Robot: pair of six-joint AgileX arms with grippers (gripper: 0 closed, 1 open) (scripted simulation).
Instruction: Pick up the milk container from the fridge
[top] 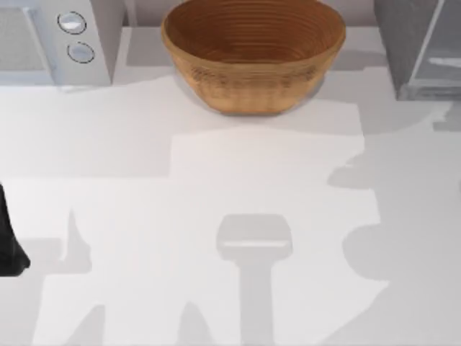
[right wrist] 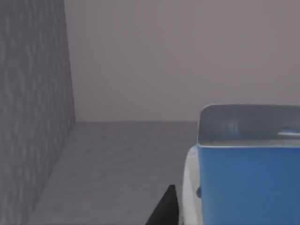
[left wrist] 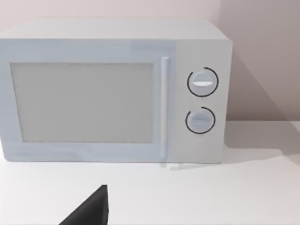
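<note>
My right claw [right wrist: 169,206] is inside the fridge [right wrist: 33,108], one dark fingertip just beside the blue milk carton [right wrist: 248,183]; I can't tell whether it's open or gripping. I'd guess the grasp is next: centre the fingers round the carton, squeeze gently. My left arm [top: 11,238] is parked at the table's left, facing the microwave [left wrist: 112,89]. The basket [top: 252,54] sits empty.

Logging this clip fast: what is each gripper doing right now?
Left gripper: facing the white two-knob appliance; cannot be told.
Right gripper: inside the dark grey speckled fridge, beside the blue and white milk container; cannot be told.
</note>
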